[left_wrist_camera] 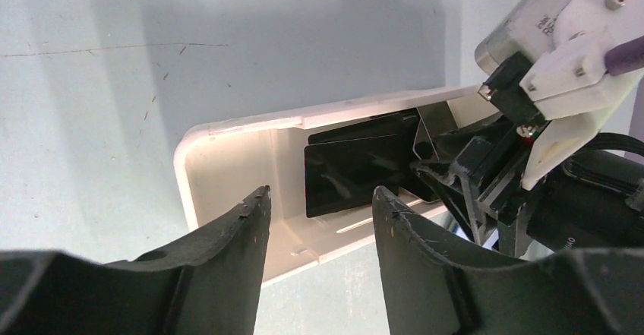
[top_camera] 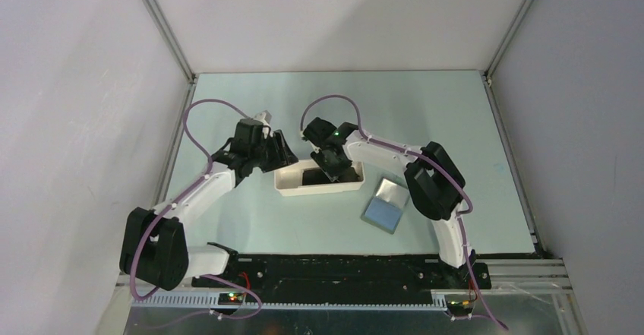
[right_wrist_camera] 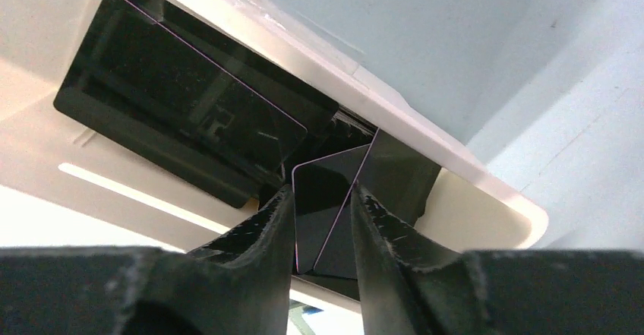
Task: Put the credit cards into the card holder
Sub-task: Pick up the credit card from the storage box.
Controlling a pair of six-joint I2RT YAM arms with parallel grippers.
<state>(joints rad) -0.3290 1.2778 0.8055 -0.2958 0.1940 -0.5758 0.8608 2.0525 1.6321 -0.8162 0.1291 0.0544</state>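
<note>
- The white tray (top_camera: pixel 292 191) lay across the middle of the table (top_camera: pixel 250 221), with the credit cards (right_wrist_camera: pixel 175 99) stacked flat inside it, toward its middle and right half.
- The right gripper (right_wrist_camera: pixel 319 197) was down inside the tray's right half. Its jaws were closing to either side of 1 raised card (right_wrist_camera: pixel 326 172), which stood tilted on edge between them, but they had not yet clenched on it.
- The left gripper (left_wrist_camera: pixel 319 202) hung just outside the tray's left end. Its jaws were spread with nothing between them, and they touched neither the tray wall nor the cards.
- The card holder (top_camera: pixel 386 204) lay open and flat on the table, just beyond the tray's right end and a little nearer the arm bases. No card was in it.
- Judged risks:
  - The pinch would sit on a slick, thin card near its lower edge, so the card could pivot or slip out as it rose over the tray wall.
  - A 2nd card seemed to lean just behind the raised one and might be dragged up with it.
  - The tray was unrestrained, so a snag on its wall could shove it toward the holder.
</note>
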